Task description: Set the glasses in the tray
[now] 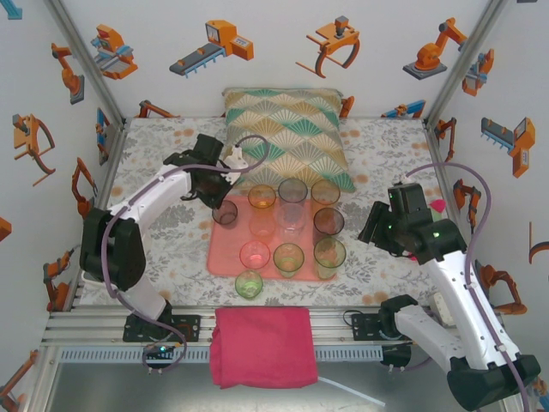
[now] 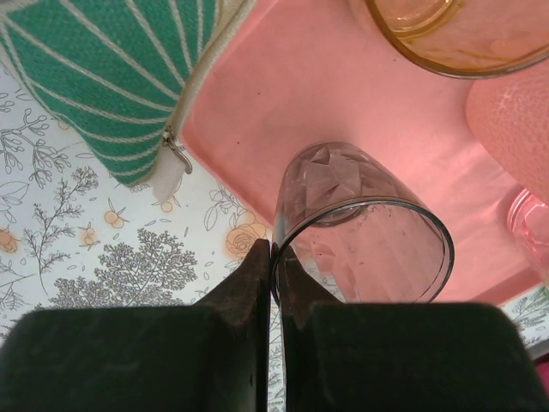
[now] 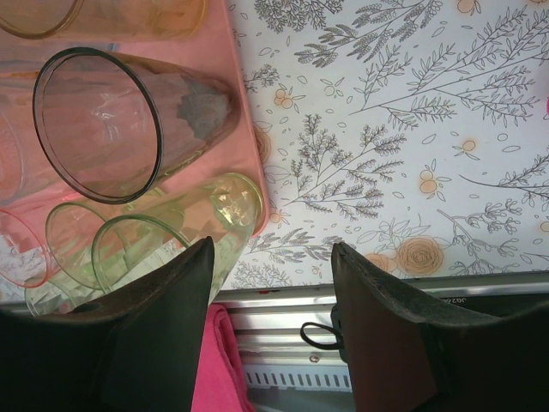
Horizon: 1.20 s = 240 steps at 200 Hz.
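The left arm (image 1: 154, 199) reaches to the tray's far-left corner; its jaws are pinched shut on the rim of a smoky grey glass (image 2: 360, 236), one pad inside the wall and one outside. The glass stands upright, long axis vertical and mouth up; its base is over the salmon-pink tray (image 2: 343, 94) just inside that corner, with the cushion (image 2: 103, 77) close beside it; whether the base touches the tray floor I cannot tell. The coming move likely turns on that one relation: the set-down spot lies straight below the jaws, so it calls for lowering and letting go, not a sideways carry; the amber glass (image 1: 262, 197) stands near on the right, apart from the held one. The right arm (image 1: 429, 240) hovers over the table (image 3: 412, 129) beside the tray's right edge, jaws open and empty. The other glasses stand in rows in the tray; a green glass (image 1: 249, 284) sits at the near-left edge, seemingly just outside the rim, nearer the left arm than the right.
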Each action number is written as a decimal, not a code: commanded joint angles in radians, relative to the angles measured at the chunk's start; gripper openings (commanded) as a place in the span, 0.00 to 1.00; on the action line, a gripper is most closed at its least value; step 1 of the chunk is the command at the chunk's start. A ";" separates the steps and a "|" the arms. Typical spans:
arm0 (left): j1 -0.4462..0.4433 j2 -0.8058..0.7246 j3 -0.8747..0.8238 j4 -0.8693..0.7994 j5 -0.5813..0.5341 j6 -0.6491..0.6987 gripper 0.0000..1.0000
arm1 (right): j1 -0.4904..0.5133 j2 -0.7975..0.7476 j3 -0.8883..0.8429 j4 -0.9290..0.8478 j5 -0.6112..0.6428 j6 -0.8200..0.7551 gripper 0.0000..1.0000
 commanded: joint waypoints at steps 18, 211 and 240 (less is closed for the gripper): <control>0.010 0.035 0.050 0.026 0.011 -0.036 0.07 | -0.005 0.010 -0.002 0.012 0.021 0.009 0.54; 0.038 0.104 0.067 0.044 -0.012 -0.058 0.15 | -0.005 -0.006 -0.003 0.007 0.021 0.010 0.54; 0.038 0.104 0.069 0.040 -0.010 -0.059 0.18 | -0.005 -0.014 -0.005 0.003 0.025 0.012 0.54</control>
